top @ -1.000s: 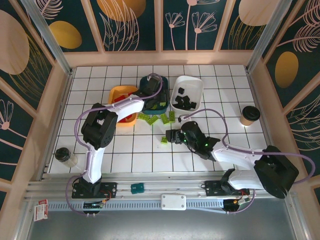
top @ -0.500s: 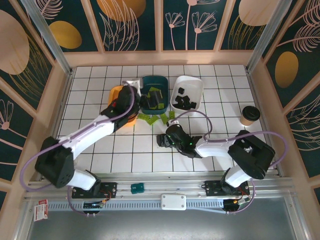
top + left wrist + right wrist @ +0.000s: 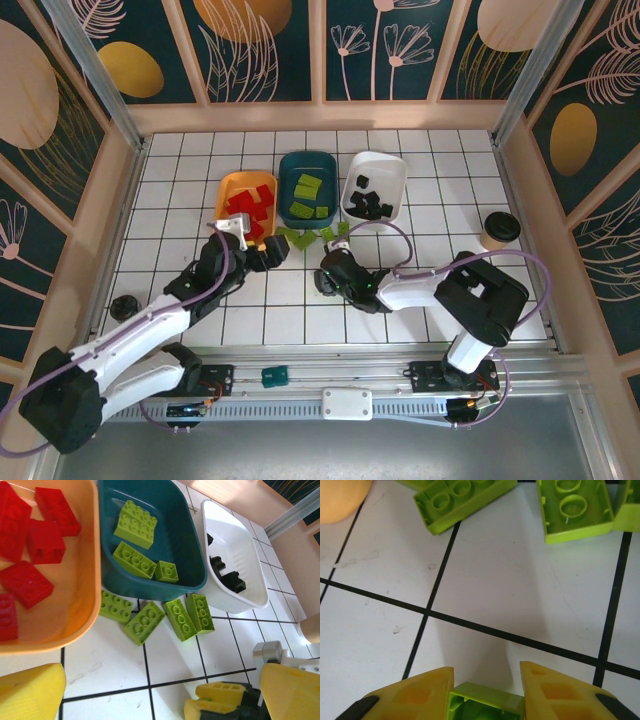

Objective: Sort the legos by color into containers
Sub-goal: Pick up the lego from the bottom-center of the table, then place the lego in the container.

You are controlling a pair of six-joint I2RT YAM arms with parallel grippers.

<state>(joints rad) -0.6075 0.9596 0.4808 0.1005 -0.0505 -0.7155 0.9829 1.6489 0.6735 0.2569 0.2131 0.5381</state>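
Lime lego pinched, right fingers

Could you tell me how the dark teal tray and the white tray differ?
The dark teal tray holds lime legos; the white tray holds black legos. The teal tray sits square to the tiles; the white tray is angled. Both are shallow, rounded and similar in size.

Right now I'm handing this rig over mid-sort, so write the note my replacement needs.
Left gripper open, empty, near the orange tray.
Right gripper shut on a lime lego.
Done: red legos in the orange tray, black legos in the white tray, four lime ones in the teal tray.
Left: the held lego and four loose lime legos on the table before the teal tray.
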